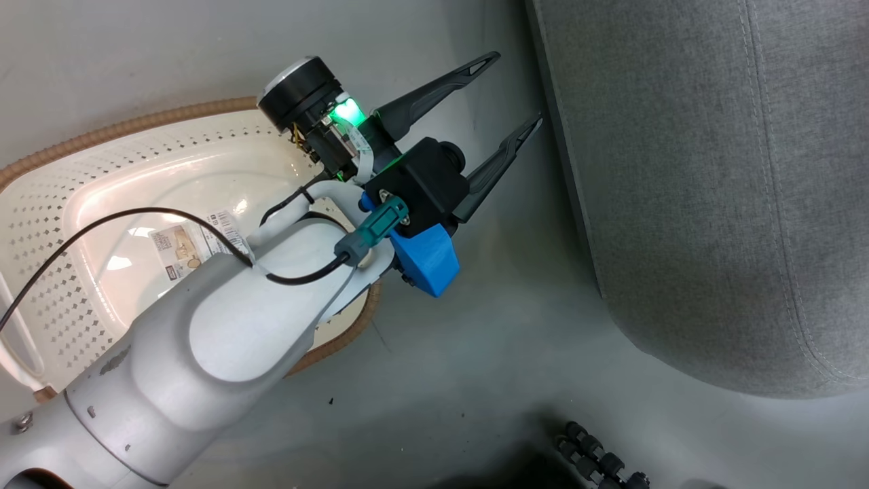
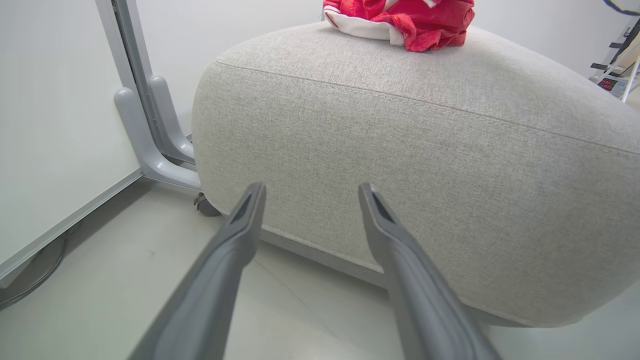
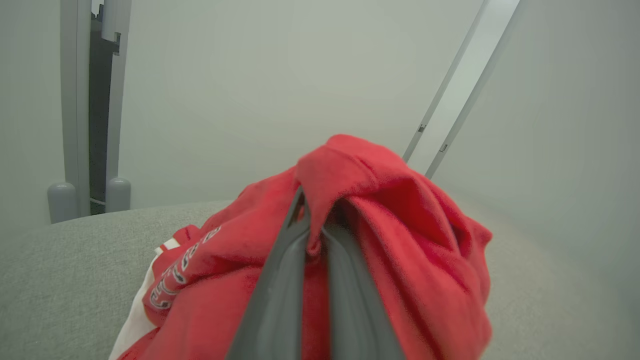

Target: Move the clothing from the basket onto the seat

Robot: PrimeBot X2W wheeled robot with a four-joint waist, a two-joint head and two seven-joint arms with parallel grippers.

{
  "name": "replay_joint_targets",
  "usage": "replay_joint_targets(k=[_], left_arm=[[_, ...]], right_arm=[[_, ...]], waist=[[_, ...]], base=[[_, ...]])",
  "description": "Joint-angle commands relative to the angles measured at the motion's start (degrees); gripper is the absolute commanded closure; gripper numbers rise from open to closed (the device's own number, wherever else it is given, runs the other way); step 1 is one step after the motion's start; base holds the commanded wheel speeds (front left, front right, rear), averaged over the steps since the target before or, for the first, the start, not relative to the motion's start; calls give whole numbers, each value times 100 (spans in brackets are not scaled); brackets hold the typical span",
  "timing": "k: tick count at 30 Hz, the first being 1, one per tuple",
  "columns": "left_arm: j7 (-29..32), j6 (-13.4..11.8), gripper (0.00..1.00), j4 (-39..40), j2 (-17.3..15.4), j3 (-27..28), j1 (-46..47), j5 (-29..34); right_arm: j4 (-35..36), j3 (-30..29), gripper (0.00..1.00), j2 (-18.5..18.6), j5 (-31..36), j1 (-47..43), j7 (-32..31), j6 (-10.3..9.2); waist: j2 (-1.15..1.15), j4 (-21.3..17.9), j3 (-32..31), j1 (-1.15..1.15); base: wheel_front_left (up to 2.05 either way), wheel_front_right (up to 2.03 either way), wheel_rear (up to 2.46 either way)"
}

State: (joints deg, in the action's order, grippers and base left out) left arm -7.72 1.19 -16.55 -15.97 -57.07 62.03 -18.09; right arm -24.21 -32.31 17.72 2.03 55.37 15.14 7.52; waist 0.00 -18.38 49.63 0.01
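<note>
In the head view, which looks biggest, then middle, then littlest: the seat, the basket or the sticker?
1-2. seat and basket: look about equal; both are partly cut off or hidden, so no ranking.
3. sticker: clearly smallest.

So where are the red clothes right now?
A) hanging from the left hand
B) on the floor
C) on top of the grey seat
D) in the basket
C: the clothes lie piled on top of the seat, the right hand shut on a fold, and the basket has a visible floor that is bare but for a sticker.
</note>
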Motion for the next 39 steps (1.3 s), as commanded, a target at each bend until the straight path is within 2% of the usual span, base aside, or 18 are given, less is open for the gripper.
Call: replay_joint_targets(k=[1,8,9,10,11,25,33,39], left_arm=[[-31,-9,0,14,-31,1,63,-17],[-56,-43,0,-13,-85,-6,33,-46],[-64,-57,0,-24,-72,-10,13,-56],[-89,-56,0,-41,-58,-18,-8,-67],[-122,-61,0,-53,-41,-22,-29,-83],[-630,-282,0,-471,121,183,-618,-470],[-753,-524,0,-575,130,685,-1160,-776],[-751,-720,0,-264,112,1480,-1792,-785]], right_arm=[[-100,-6,100,-66,37,-107,0,-7],[-387,-57,100,-230,72,-298,-1,-7],[-370,-56,64,-253,82,-318,-1,-7],[-303,-53,6,-276,86,-344,-1,-7],[-238,-56,0,-320,102,-414,0,-7],[485,162,0,-689,86,-1956,0,-6],[1110,897,0,-796,90,-2440,-1,-7],[1449,1688,0,-862,15,-2760,-1,-6]], waist=[[0,14,-2,-1],[0,-7,-91,-1],[0,-16,-126,-1],[0,-20,-168,-1],[0,-21,-221,-1],[0,28,-1543,-1],[0,283,-2354,-1],[0,674,-2993,-1]], base=[[0,0,0],[0,0,0],[0,0,0],[0,0,0],[0,0,0],[0,0,0],[0,0,0],[0,0,0]])
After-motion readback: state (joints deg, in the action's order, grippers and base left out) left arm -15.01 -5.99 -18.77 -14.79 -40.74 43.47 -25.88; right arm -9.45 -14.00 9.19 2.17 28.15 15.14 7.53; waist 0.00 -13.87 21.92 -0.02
